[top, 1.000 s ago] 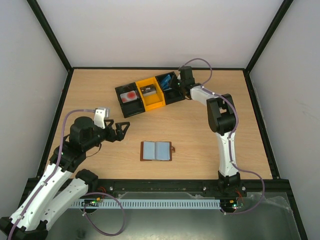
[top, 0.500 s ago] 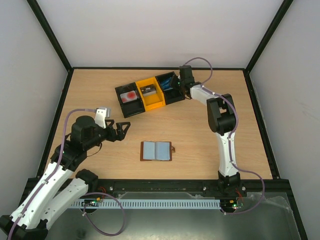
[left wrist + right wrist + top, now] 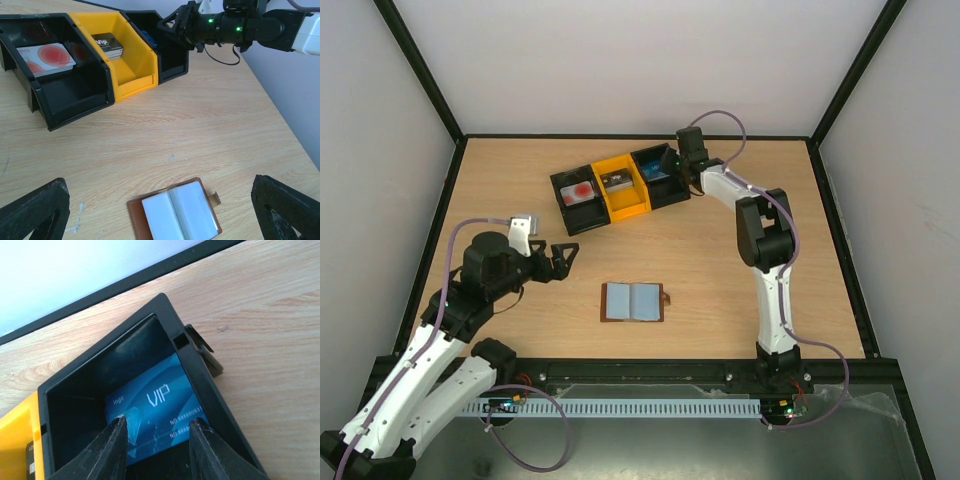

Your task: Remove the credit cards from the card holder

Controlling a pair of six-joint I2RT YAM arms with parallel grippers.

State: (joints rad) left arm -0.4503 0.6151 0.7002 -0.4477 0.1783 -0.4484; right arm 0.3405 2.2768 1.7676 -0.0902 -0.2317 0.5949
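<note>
I see R grip (image 3: 157, 424) part-open, empty, above blue VIP card (image 3: 160, 402) in black bin (image 3: 197, 371); L grip (image 3: 562, 262) wide open, empty.

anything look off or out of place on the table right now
Nothing spilled or damaged. Only the three-bin tray sits askew, angled against the edges of the table. The card holder lies open flat, pockets apparently empty.
</note>
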